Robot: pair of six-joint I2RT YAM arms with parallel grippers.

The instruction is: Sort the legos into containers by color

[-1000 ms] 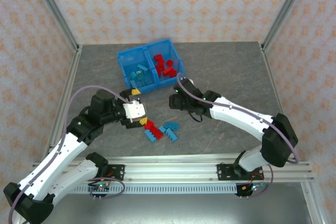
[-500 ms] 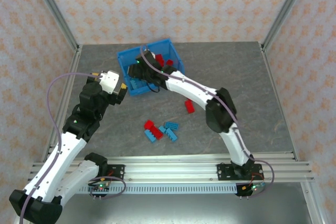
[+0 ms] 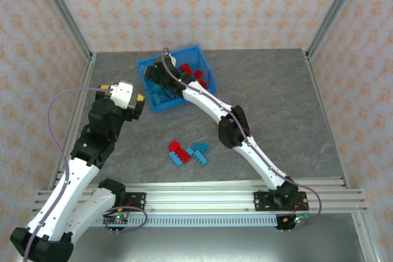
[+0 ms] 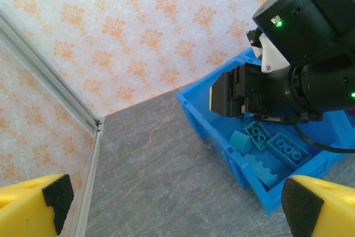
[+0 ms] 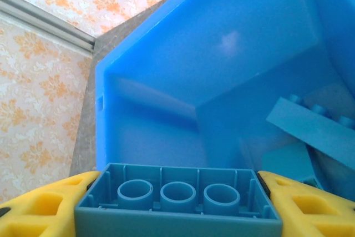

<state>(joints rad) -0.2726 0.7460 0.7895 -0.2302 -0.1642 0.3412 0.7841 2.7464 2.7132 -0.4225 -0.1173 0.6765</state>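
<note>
The right end effector point(image 5: 177, 210) pinches a blue brick point(image 5: 177, 192) by its ends over the bin's point(image 5: 233, 37) left compartment, where other blue bricks point(image 5: 319, 131) lie. The left end effector point(image 4: 177, 203) hangs spread wide, just left of the bin. Loose bricks point(image 3: 187, 153) lie on the counter point(image 3: 276, 102) in front of the bin.

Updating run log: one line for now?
right gripper: holds light blue brick over left compartment | left gripper: open, beside bin | table: loose red and blue bricks

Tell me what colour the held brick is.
The brick is light blue, best seen in the right wrist view.
</note>
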